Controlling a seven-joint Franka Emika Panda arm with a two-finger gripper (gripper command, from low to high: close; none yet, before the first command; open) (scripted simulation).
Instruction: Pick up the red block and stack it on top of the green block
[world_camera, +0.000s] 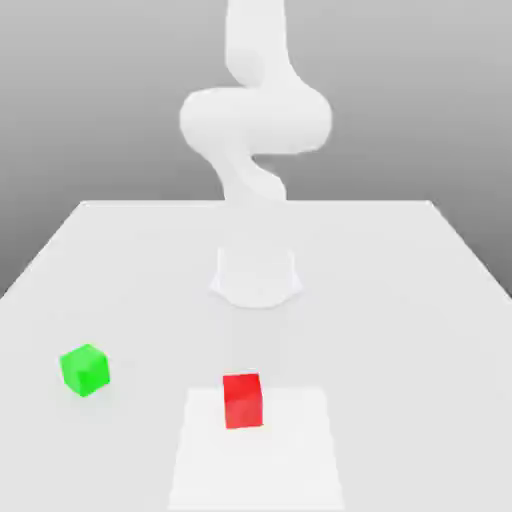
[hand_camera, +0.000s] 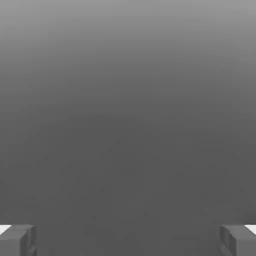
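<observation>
In the exterior view the red block stands on the white table near its front edge, about the middle. To the exterior view's left of it, well apart, the green block rests on the same surface. Nothing touches either cube. In the hand view my gripper is open: the two grey fingertips sit far apart with nothing between them, and plain grey background lies beyond.
The white arm rises from its base at the table's middle and bends upward out of the picture. A lighter square patch lies under and around the red block.
</observation>
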